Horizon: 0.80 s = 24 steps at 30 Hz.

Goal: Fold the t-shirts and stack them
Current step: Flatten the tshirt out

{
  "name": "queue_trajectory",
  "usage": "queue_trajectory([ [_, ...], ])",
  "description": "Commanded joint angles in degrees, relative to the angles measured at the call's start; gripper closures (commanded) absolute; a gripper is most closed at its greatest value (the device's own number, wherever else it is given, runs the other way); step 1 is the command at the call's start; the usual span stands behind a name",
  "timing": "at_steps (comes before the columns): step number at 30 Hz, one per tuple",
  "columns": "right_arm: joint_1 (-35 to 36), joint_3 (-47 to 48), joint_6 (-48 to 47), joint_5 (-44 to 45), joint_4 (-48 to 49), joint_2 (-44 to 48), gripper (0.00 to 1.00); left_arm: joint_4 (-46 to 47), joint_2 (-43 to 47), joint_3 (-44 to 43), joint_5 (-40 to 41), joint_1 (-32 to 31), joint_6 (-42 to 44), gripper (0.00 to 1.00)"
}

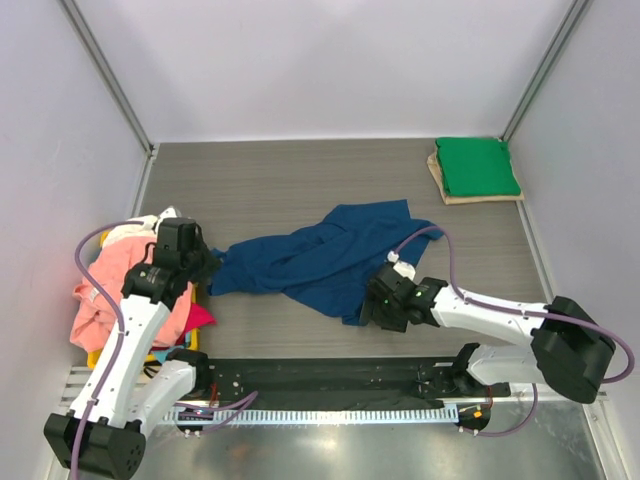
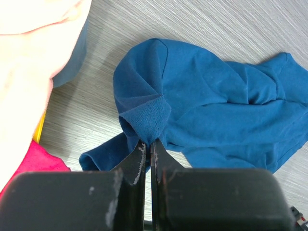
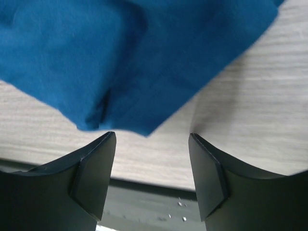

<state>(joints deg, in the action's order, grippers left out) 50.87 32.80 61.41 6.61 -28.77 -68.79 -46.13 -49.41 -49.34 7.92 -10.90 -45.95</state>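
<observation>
A navy blue t-shirt (image 1: 320, 258) lies crumpled across the middle of the table. My left gripper (image 1: 212, 263) is shut on a ribbed edge at its left end; the left wrist view shows the jaws (image 2: 149, 144) pressed together on a pinch of the blue cloth (image 2: 216, 96). My right gripper (image 1: 370, 310) sits at the shirt's near right corner. It is open, and in the right wrist view a blue corner (image 3: 134, 57) ends just beyond the gap (image 3: 153, 137), touching neither finger. A folded green t-shirt (image 1: 478, 166) rests at the back right.
A heap of salmon pink, cream and magenta t-shirts (image 1: 110, 290) lies on a yellow tray (image 1: 195, 335) at the left, close to my left arm. The green shirt rests on a folded tan t-shirt. A black rail (image 1: 330, 375) runs along the near table edge.
</observation>
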Motion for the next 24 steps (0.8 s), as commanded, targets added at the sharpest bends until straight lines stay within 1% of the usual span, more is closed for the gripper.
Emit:
queue_trajectory([
  [1,0.28,1.22,1.17,1.91,5.30,-2.48,0.34,0.51,1.16,0.21,-0.10,0.17,1.22,1.00],
  [5,0.28,0.69,1.00,2.18,7.76,-5.73,0.39,0.78,1.24,0.65,-0.10,0.17,1.22,1.00],
  [6,0.19,0.69,1.00,2.18,8.20,-6.26,0.45,0.86,1.33,0.74,-0.10,0.17,1.22,1.00],
  [8,0.28,0.34,0.91,2.97,8.56,-6.88,0.50,0.86,1.24,0.65,-0.10,0.17,1.30,1.00],
  [9,0.19,0.16,0.82,3.14,8.99,-6.97,0.57,0.69,1.16,0.65,-0.10,0.26,1.39,1.00],
  [11,0.28,-0.27,0.56,3.58,9.35,-6.53,0.67,0.69,1.33,0.30,-0.10,0.17,1.66,1.00],
  [12,0.19,-0.36,0.56,3.76,9.18,-6.09,0.81,0.43,1.33,0.13,-0.10,0.17,1.57,1.00],
  [14,0.19,-0.02,0.20,5.25,8.30,-4.60,0.93,0.16,1.59,-0.40,-0.01,0.17,1.83,1.00],
  [15,0.19,0.33,0.12,6.04,6.29,-2.51,0.99,-0.36,1.86,-1.36,-0.27,0.17,1.92,1.00],
  [17,0.19,2.78,-0.50,9.27,3.04,0.66,0.99,-1.15,2.73,-2.86,-0.71,0.17,2.62,1.00],
  [18,0.19,4.10,-0.76,10.69,-1.68,4.33,0.99,-2.29,3.17,-4.95,-0.80,0.26,2.89,1.00],
  [19,0.19,5.68,-1.11,11.83,-3.99,6.11,0.99,-3.08,3.61,-6.11,-0.80,0.17,3.15,1.00],
  [20,0.19,9.18,-1.72,14.37,-6.53,7.87,0.99,-4.31,4.66,-7.25,-0.72,0.17,3.33,1.00],
  [21,0.19,11.04,-2.08,15.44,-11.17,12.06,0.99,-5.02,5.19,-8.56,-0.72,0.17,4.02,1.00],
  [24,0.19,18.25,-5.59,19.30,-17.25,18.24,0.99,-5.90,8.17,-13.31,-1.42,0.17,4.47,1.00],
])
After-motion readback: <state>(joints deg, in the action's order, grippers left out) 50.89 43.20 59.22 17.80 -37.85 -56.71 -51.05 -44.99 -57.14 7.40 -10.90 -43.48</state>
